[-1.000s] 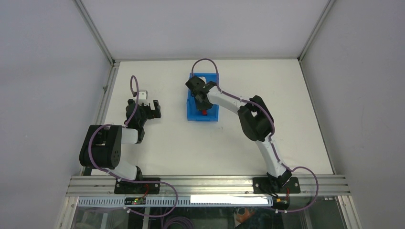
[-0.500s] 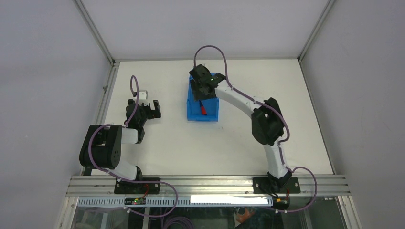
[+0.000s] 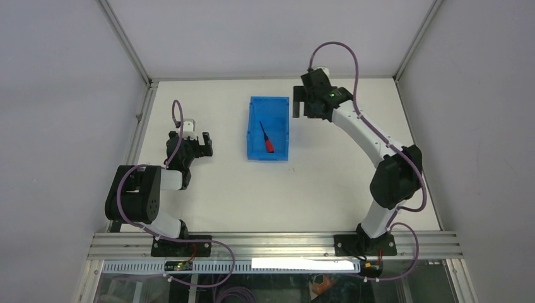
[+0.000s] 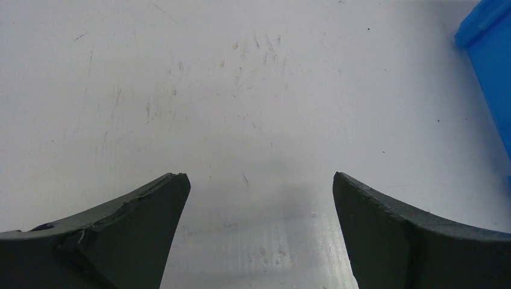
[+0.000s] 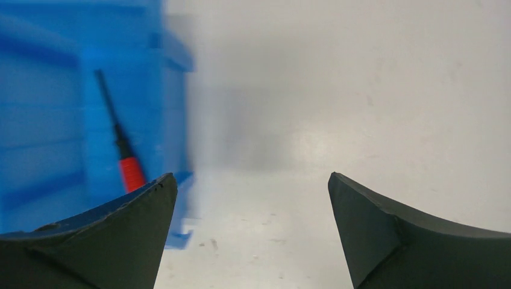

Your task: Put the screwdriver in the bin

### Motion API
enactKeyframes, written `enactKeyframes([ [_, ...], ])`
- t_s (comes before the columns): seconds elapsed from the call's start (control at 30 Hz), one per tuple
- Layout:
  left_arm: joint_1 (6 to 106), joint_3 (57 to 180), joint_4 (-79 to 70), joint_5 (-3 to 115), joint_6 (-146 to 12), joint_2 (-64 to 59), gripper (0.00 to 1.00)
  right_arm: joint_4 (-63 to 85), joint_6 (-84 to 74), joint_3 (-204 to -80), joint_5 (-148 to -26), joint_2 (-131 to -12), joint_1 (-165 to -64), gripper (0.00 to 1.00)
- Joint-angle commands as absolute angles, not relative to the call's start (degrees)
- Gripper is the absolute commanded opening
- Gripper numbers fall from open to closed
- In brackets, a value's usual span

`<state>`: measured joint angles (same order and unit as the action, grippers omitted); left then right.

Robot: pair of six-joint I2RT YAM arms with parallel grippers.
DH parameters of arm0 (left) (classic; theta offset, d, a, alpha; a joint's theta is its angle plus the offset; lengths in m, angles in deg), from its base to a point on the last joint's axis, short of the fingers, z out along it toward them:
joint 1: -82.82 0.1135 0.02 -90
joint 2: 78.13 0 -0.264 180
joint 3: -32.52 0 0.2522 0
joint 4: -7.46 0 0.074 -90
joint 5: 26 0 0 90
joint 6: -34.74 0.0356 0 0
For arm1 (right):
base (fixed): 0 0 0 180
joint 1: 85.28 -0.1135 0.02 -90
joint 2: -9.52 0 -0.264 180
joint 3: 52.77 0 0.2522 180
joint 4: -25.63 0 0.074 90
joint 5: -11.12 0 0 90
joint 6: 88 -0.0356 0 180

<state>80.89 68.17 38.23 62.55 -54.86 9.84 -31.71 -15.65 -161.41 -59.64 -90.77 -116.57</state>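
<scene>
Red-handled screwdriver (image 3: 267, 139) inside blue bin (image 3: 270, 100)

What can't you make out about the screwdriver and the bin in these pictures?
- Tip of the screwdriver: too small in the top view, blurred in the right wrist view.
- The bin in the left wrist view: only a corner shows, cut off by the right edge.
- The bin in the right wrist view: blurred, cut by the left edge, its lower part hidden behind a finger of the right gripper.

The white table (image 3: 284, 196) bears the blue bin (image 3: 268, 155).
</scene>
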Motion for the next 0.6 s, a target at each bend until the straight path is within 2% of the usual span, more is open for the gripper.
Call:
enactKeyframes([
  [0.0,80.44,68.25,39.75,62.51,-55.80,8.27,0.99,-32.04,-13.35,-155.57,-58.96,-83.35,-108.79,0.99],
  [0.27,80.43,68.25,39.75,62.58,-55.84,8.27,0.99,-31.19,-10.68,-146.46,-60.26,-76.06,-94.45,0.99],
  [0.4,80.44,68.25,39.80,62.52,-55.81,8.20,0.99,-28.51,-10.30,-143.27,-64.90,-74.02,-91.36,0.99],
  [0.57,80.44,68.25,39.75,62.54,-55.79,8.27,0.99,-26.06,-9.96,-140.77,-65.05,-71.36,-90.93,0.99],
])
